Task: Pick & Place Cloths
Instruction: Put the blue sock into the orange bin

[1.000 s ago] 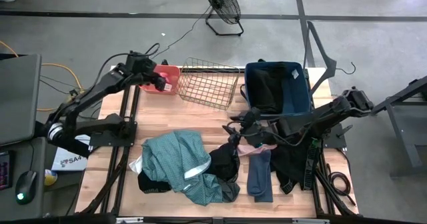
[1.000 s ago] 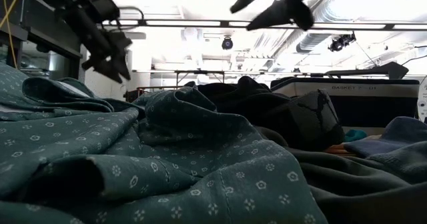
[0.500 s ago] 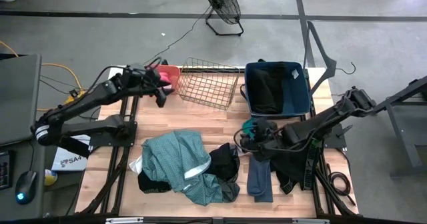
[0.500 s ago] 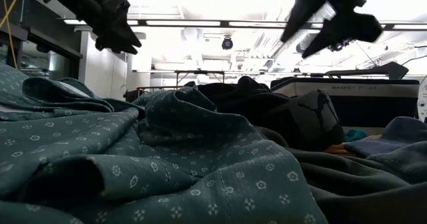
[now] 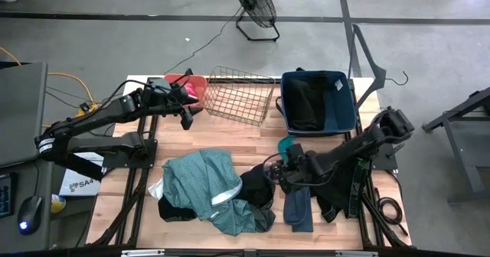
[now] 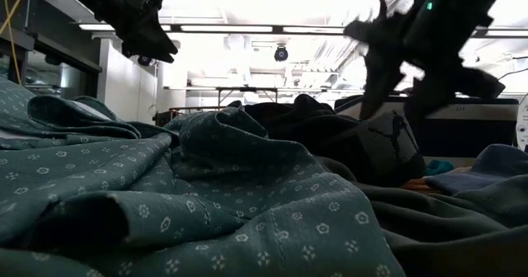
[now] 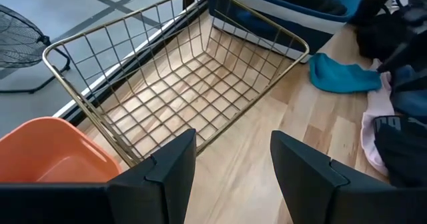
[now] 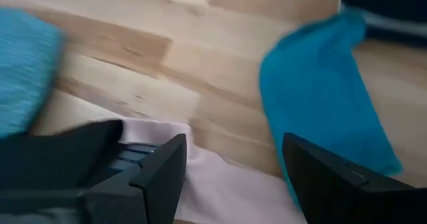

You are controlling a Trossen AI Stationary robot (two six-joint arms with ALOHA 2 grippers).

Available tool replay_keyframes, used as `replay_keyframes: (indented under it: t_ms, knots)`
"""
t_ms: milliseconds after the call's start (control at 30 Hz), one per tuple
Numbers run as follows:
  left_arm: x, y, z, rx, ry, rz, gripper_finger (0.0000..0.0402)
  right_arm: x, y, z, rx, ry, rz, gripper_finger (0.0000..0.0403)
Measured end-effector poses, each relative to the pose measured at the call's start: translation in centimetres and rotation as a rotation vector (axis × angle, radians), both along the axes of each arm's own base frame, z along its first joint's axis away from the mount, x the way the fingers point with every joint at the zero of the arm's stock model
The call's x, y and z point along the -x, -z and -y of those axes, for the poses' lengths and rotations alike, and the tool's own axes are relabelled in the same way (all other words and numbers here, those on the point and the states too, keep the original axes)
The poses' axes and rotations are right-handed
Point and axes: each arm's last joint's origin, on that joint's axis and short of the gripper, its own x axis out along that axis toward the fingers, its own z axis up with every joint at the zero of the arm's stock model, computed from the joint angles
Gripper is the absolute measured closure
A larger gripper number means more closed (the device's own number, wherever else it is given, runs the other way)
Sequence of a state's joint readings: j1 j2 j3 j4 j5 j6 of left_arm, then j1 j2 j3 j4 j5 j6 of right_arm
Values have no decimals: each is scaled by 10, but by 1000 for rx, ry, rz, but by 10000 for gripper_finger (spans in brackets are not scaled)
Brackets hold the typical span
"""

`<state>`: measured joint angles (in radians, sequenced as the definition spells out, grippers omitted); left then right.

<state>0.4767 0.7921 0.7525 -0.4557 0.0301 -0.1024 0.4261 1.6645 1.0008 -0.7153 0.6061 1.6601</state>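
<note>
A large teal patterned shirt [image 5: 200, 182] lies spread on the table's near left, over black cloth [image 5: 256, 187]. A pink cloth [image 8: 220, 184], a small teal piece [image 5: 285, 144], a dark blue cloth [image 5: 298, 205] and black cloth [image 5: 334, 190] lie to the right. My right gripper [image 5: 277, 173] is open and low over the pink cloth, which shows between its fingers [image 8: 233, 167]; I cannot tell whether it touches. My left gripper [image 5: 186, 113] is open and empty, in the air near the coral tub [image 5: 191, 87].
A wire basket [image 5: 241, 96] stands at the far middle, with the coral tub on its left. The dark blue bin [image 5: 346, 112] on its right holds black cloth. The left wrist view looks into the basket [image 7: 193, 84]. A coat hanger [image 5: 375, 66] lies at the far right corner.
My right gripper has come down from high in front of the blue bin, toward the near edge, to just over the pink cloth. My left gripper has drawn back from over the coral tub toward the near edge. The cloths have not moved.
</note>
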Motion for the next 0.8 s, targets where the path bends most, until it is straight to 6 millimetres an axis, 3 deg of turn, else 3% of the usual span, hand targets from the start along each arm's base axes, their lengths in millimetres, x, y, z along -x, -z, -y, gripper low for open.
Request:
replay_keyframes:
  t_ms: [267,567,800]
  knots:
    - [0,0,0,0,0,0,211,4,31,6,29,172,-129,164]
    - [0,0,0,0,0,1,211,-2,53,16,-2,222,-233,168]
    - [0,0,0,0,0,1,211,-6,57,19,-45,204,-263,242]
